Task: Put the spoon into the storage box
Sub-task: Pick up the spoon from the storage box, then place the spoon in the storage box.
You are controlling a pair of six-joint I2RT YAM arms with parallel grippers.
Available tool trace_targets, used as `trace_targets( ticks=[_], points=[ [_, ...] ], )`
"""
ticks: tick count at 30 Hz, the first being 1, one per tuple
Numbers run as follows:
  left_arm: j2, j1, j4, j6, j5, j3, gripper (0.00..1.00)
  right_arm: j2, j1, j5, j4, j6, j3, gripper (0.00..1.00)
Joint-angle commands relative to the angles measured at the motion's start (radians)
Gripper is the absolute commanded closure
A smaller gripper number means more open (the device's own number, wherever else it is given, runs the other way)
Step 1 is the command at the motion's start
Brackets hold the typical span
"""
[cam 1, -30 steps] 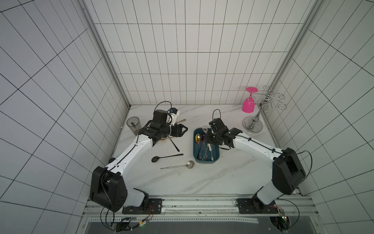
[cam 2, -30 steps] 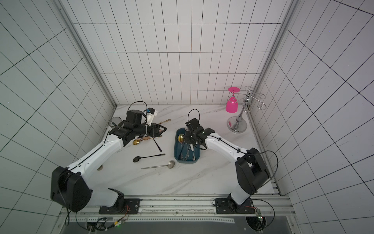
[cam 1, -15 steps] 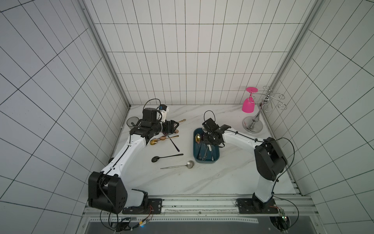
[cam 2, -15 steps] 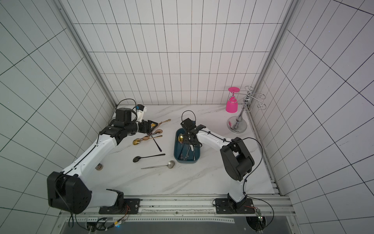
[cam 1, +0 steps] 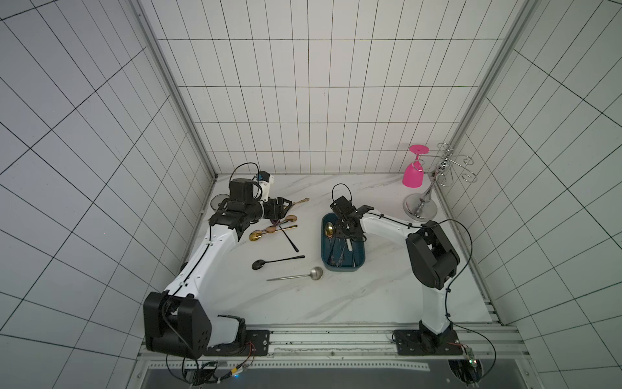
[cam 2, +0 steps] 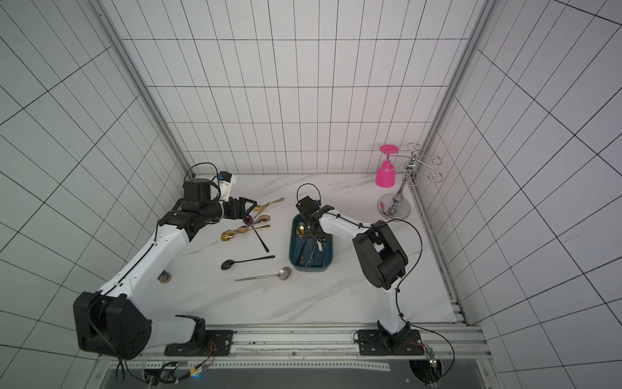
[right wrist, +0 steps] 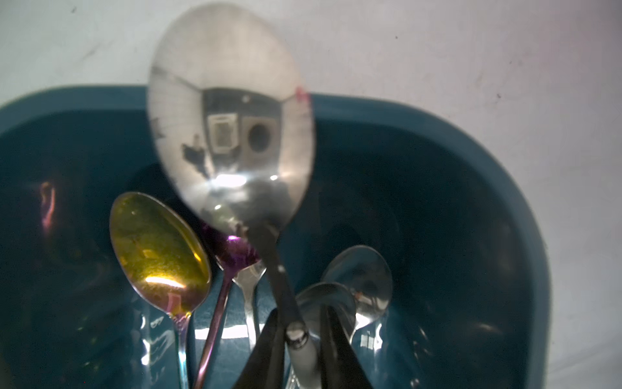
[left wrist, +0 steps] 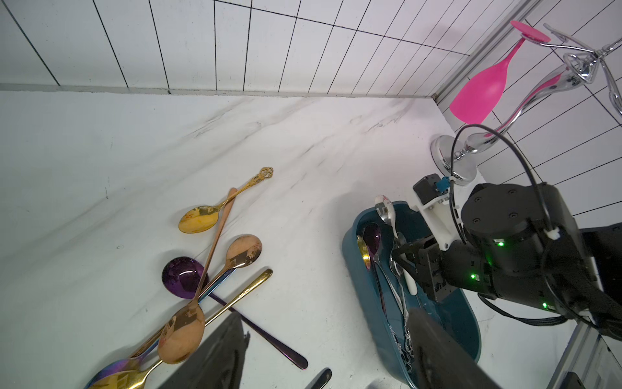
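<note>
The storage box (cam 1: pixel 359 266) is a dark teal tub at mid-table, also in the other top view (cam 2: pixel 311 268), and holds several spoons. One spoon has a silver bowl (right wrist: pixel 232 134) and a white handle (left wrist: pixel 409 283). Its bowl leans up over the box's far rim (right wrist: pixel 67 97). My right gripper (right wrist: pixel 299 323) reaches down into the box (left wrist: pixel 363 303), shut on that white handle. In both top views it (cam 1: pixel 348 232) hangs over the box's far half. My left gripper (cam 1: pixel 286 205) is open and holds nothing, well above a pile of loose spoons (cam 1: pixel 272 229). Its fingers (left wrist: pixel 215 357) frame spoon handles and the box's edge.
Gold, rose-gold and purple spoons (left wrist: pixel 208 269) lie crossed at back left, with an ornate gold one (cam 1: pixel 299 202). A black spoon (cam 1: pixel 276 262) and a silver spoon (cam 1: pixel 296 275) lie left of the box. A smoky cup (cam 1: pixel 218 202) stands behind my left arm. A pink glass (cam 1: pixel 413 173) hangs on a chrome rack (cam 1: pixel 422 205).
My right gripper's jaws have closed in on the white handle and that arm's elbow has folded inward. My left gripper has opened wider and drawn back slightly toward the left wall.
</note>
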Motion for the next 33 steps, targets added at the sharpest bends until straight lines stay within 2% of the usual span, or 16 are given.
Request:
trace_targets(
  ticks=[1, 6, 12, 18, 26, 30, 33],
  points=[
    [-0.022, 0.011, 0.009, -0.005, 0.014, -0.011, 0.23, 0.0, 0.001, 0.021, -0.049, -0.016, 0.037, 0.91],
    [-0.02, 0.015, 0.011, -0.006, 0.015, -0.015, 0.23, -0.06, 0.03, 0.004, -0.102, -0.029, 0.041, 1.0],
    [-0.02, 0.017, 0.013, 0.012, 0.017, -0.021, 0.22, -0.157, 0.054, -0.06, -0.139, 0.013, -0.017, 1.0],
    [-0.016, 0.025, -0.002, 0.08, 0.032, -0.025, 0.22, -0.218, 0.058, -0.176, -0.082, 0.114, -0.147, 1.0],
    [-0.034, 0.028, -0.1, 0.263, 0.052, -0.028, 0.15, -0.144, 0.047, -0.235, -0.068, 0.133, -0.155, 1.0],
    [-0.044, 0.026, -0.208, 0.407, 0.022, -0.028, 0.15, -0.136, 0.039, -0.239, -0.074, 0.129, -0.147, 0.87],
    [-0.05, 0.021, -0.308, 0.549, -0.023, -0.03, 0.15, -0.173, 0.04, -0.203, -0.085, 0.113, -0.147, 0.83]
  ],
)
